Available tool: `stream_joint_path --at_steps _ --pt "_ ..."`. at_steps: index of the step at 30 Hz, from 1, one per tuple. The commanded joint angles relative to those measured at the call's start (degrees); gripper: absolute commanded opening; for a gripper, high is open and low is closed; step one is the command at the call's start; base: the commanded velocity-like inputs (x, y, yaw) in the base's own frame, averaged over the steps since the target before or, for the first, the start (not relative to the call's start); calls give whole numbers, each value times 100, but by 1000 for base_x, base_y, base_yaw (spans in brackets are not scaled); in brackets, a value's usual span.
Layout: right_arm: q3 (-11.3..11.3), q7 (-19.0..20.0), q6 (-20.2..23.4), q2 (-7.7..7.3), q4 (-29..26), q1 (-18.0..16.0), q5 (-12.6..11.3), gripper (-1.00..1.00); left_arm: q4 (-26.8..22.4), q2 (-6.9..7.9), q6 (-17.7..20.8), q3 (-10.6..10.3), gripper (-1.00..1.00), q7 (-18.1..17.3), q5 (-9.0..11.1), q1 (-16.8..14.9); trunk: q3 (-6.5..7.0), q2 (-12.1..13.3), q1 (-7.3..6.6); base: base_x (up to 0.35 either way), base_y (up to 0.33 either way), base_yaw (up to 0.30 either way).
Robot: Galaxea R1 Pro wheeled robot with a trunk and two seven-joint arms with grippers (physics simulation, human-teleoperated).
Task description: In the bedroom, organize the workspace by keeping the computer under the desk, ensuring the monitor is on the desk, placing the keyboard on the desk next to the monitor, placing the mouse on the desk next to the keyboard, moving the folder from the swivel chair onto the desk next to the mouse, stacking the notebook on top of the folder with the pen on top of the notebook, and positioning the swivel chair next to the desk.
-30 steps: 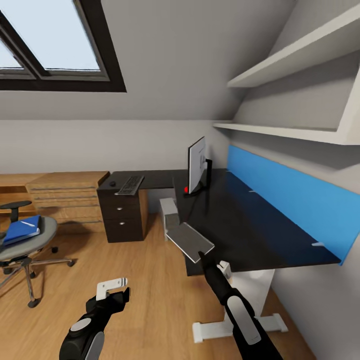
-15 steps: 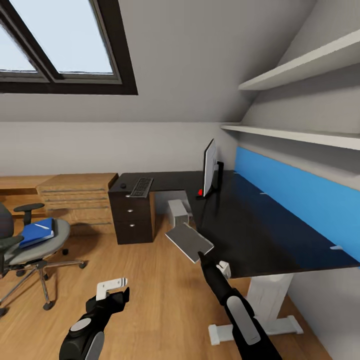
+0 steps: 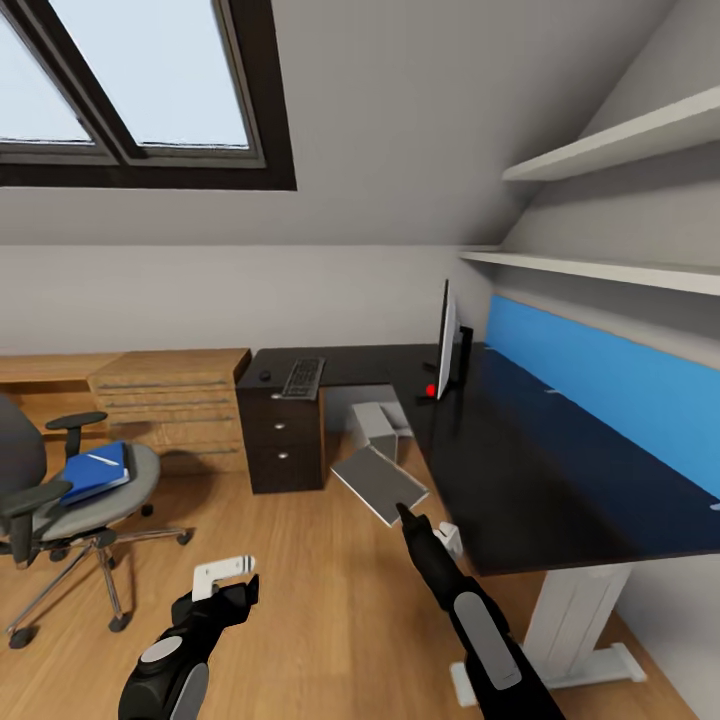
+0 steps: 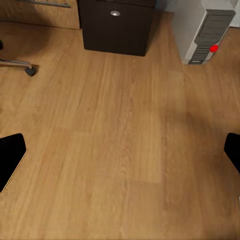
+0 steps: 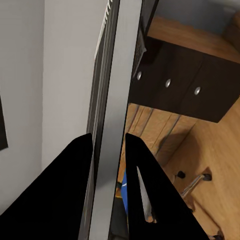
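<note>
While the right gripper [image 3: 402, 510] is clamped on the notebook [image 3: 378, 484], a thin flat grey slab with a ribbed edge in the right wrist view, I hold it tilted in the air just off the desk's [image 3: 500, 450] glossy black L-shaped top. My left gripper [image 3: 225, 575] hangs over the wood plank floor [image 3: 300, 600], its fingers spread wide with nothing between them.

On the desk the flat monitor [image 3: 446, 340] stands edge-on. At the far end the thin keyboard [image 3: 303, 377] lies with the small oval mouse [image 3: 265, 376] just beside it. The boxy grey computer [image 3: 380, 428] sits on the floor under the desk, beside the black drawer unit [image 3: 285, 440].

Well apart, the grey-seated swivel chair [image 3: 100, 500] carries the blue folder [image 3: 95, 472], with the white stick pen [image 3: 100, 458] lying on it.
</note>
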Motion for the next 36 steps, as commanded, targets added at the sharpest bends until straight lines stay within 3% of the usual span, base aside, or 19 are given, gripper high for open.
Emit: stream_joint_path --at_steps 1,28,36 --pt "-7 17 35 2 -3 -3 -67 -100 -5 2 14 -7 100 53 60 -4 -6 -4 2 222 275 0" --pt "-7 14 31 1 11 -3 -67 -100 -5 2 19 -7 100 44 55 -4 -6 -4 2 285 216 1" --pt "-7 8 15 10 20 -3 -67 -100 3 2 21 -7 100 44 50 -4 -6 -4 2 302 177 131"
